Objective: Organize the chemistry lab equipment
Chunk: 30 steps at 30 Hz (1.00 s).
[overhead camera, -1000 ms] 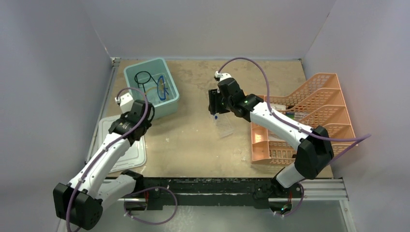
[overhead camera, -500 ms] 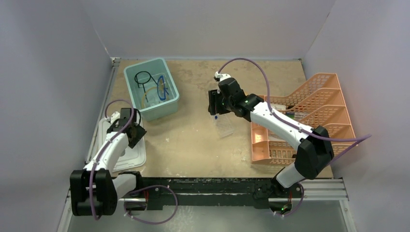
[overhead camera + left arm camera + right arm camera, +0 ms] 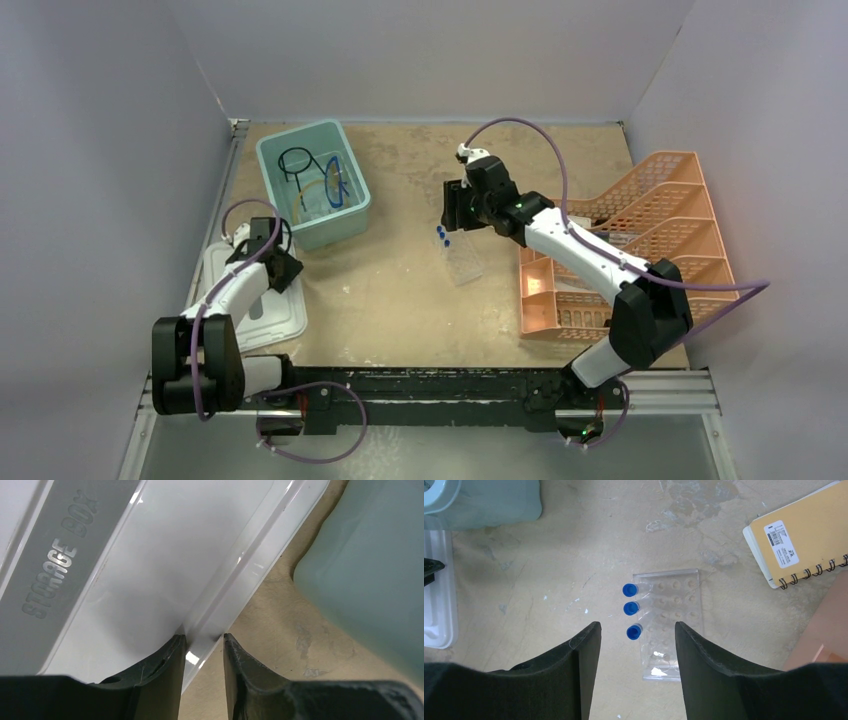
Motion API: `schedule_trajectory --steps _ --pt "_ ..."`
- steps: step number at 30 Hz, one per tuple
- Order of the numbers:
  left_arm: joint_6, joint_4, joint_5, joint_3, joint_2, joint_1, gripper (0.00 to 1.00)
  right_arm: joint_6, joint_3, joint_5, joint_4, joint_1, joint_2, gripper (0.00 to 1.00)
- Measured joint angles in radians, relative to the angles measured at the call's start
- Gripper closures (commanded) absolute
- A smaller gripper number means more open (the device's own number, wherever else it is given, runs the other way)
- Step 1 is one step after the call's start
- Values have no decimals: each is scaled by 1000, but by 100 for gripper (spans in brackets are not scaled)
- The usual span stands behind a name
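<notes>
Left gripper (image 3: 202, 642): low over the near-left of the table (image 3: 400, 300), its fingers (image 3: 160, 672) set narrowly either side of the lid's right rim. Whether they clamp the rim cannot be told.
Lid (image 3: 262, 315): white, flat on the table, just near of the tub and marked "STORAGE BOX".
Tub (image 3: 340, 228): teal, uncovered, far left.
Tub contents: black ring tripod (image 3: 295, 160) at the far end; blue-framed goggles (image 3: 338, 180) on the right; amber tubing (image 3: 312, 190) between them.
Right gripper (image 3: 638, 625): fingers spread wide, holding nothing, hovering above the rack's far end.
Rack (image 3: 671, 625): clear, lying flat mid-table, between the tub and the tray and apart from both.
Tubes (image 3: 630, 608): three blue caps in a row along the rack's left edge, at its far end.
Tray (image 3: 650, 230): orange tiered mesh, at the right edge of the table.
Notebook (image 3: 799, 535): yellow, spiral-bound, on the table beside the tray, right of the rack.
</notes>
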Motion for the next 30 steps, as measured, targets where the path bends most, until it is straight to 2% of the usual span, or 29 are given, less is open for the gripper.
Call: schedule_trajectory --steps 2,4,5,10,17,19,21,23,30 --pt "2 0 -3 8 14 0 59 -3 -5 0 8 -2 0 42" --pt "3 -2 -3 20 27 0 58 -7 -11 0 16 -3 0 42" --pt "3 -3 -3 24 31 -1 60 -8 -14 0 19 -3 0 42" --pt "-2 -20 -22 25 31 -2 88 -15 -24 -1 24 -3 0 43" --pt "-64 -37 -47 26 13 -2 93 -16 -26 -4 27 -3 -9 43" --pt "-83 -48 -55 29 9 -2 88 -17 -31 -4 28 -3 -17 42" --pt "-89 -66 -77 34 6 2 75 -16 -35 -3 31 -3 -26 43" --pt "-90 -73 -80 36 7 4 68 -16 -39 -3 33 -3 -32 43" --pt "-26 -90 -65 40 26 5 64 -16 -46 -3 40 -3 -36 43"
